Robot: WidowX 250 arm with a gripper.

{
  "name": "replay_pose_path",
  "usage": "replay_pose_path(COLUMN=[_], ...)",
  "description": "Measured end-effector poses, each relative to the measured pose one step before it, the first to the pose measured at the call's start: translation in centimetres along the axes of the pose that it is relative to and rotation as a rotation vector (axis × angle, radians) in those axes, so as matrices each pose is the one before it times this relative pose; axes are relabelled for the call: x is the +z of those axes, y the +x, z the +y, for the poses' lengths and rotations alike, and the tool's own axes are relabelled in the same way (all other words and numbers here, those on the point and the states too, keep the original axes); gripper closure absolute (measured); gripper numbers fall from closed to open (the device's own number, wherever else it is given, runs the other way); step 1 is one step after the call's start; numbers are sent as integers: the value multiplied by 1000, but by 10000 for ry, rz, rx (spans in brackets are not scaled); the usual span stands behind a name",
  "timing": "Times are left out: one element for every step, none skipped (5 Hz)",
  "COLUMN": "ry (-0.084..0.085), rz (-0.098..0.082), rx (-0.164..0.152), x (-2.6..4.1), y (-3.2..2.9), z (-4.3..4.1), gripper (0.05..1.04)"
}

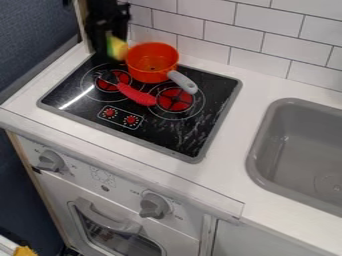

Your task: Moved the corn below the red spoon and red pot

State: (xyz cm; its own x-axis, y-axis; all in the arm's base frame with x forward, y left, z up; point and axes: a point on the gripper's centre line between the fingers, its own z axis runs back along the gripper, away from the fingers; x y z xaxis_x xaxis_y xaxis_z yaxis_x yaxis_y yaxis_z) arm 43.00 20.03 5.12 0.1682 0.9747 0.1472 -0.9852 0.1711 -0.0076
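Over the back left corner of the stove hangs my gripper [109,46], coming down from the top edge and shut on the blurred yellow-and-green corn [117,48]. The corn is just left of the red pot [152,64], at about the height of its rim in the view. The pot, orange-red with a grey handle pointing to the lower right, is at the back of the stove. In front of it lies the red spoon [137,95], slanting across the stovetop between the two burners.
The black stovetop [170,127] has a grey rim and two red burners. A grey sink [300,150] is at the right. White tiles rise behind the counter [230,137], and knobs [154,205] are on the front panel.
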Motion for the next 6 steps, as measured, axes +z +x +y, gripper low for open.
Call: replay_pose_path(ry=[-139,-957,-539,-574,-78,3], rz=[169,-162,141,485,340,281], rx=[573,317,-157,-892,-941,-772], x=[506,5235,2647,2713,886,-795], y=[569,-362,-1439,-3861,-3547,-3342], z=[554,927,1346,1727,1075,1052], gripper=[358,358,358,358,358,358])
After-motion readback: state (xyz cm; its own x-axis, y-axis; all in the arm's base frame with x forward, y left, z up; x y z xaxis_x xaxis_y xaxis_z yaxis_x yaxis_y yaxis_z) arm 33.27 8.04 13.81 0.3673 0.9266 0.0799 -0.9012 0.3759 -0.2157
